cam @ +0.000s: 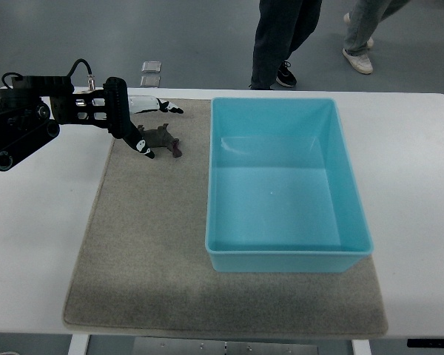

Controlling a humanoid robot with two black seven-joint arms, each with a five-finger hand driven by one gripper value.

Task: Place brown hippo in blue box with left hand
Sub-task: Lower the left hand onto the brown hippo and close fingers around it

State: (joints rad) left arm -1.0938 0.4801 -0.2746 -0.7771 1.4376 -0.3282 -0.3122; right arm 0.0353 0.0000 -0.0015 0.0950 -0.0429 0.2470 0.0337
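The left hand point(137, 126) reaches in from the left edge over the far left corner of the grey mat point(148, 244), its dark fingers point(143, 144) spread open at the left end of the brown hippo point(163, 140), not gripping it. The hippo lies on the mat, just left of the blue box point(281, 255), which stands on the mat too. Beyond the far edge, a person's legs point(281, 41) stand on the floor.
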